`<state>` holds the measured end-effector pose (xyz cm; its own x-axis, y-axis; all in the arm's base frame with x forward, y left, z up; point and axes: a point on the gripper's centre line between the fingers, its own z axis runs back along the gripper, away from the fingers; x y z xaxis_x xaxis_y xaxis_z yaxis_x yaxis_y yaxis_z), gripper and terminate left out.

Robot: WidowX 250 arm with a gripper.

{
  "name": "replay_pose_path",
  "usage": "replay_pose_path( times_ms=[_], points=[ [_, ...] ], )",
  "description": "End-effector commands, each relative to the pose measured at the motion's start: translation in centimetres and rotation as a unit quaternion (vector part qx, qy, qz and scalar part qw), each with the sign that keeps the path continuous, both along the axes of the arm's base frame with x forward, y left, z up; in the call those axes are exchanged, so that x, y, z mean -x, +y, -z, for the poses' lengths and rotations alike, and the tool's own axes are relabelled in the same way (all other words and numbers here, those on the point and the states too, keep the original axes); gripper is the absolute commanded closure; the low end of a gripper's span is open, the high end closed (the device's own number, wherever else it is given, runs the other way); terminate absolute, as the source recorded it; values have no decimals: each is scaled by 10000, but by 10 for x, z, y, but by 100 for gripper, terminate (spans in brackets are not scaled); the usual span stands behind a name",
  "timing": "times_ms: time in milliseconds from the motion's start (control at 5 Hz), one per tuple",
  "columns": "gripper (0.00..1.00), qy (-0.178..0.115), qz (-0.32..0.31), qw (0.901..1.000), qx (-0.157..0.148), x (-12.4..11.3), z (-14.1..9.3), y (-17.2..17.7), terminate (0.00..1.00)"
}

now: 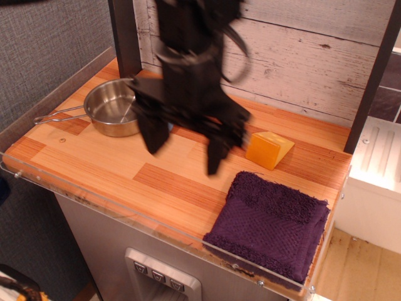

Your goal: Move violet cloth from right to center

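Note:
The violet cloth is a dark purple folded terry towel lying flat at the front right corner of the wooden table, reaching its front edge. My gripper is black, blurred by motion, and hangs above the middle of the table, left of the cloth and clear of it. Its two fingers point down, spread apart, with nothing between them.
A steel pot with a long wire handle sits at the back left, partly behind the gripper. A yellow wedge block lies just behind the cloth. A dark post and plank wall stand at the back. The table's front edge has a clear plastic lip.

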<state>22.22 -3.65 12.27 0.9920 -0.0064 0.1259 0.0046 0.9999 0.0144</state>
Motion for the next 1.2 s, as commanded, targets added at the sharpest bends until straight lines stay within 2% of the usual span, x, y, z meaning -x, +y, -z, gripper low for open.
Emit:
replay_pose_path(
  times_ms=[0,400,600,800,1000],
  points=[
    [0,-183,-172,9996,-107,-44,-4,52,0],
    [0,-135,-158,9996,-190,-62,4,69,0],
    [0,-165,-9,9999,-16,-68,7,72,0],
    [0,-165,-9,9999,-16,-68,7,72,0],
    [0,-165,-9,9999,-16,-68,7,72,100]
  ],
)
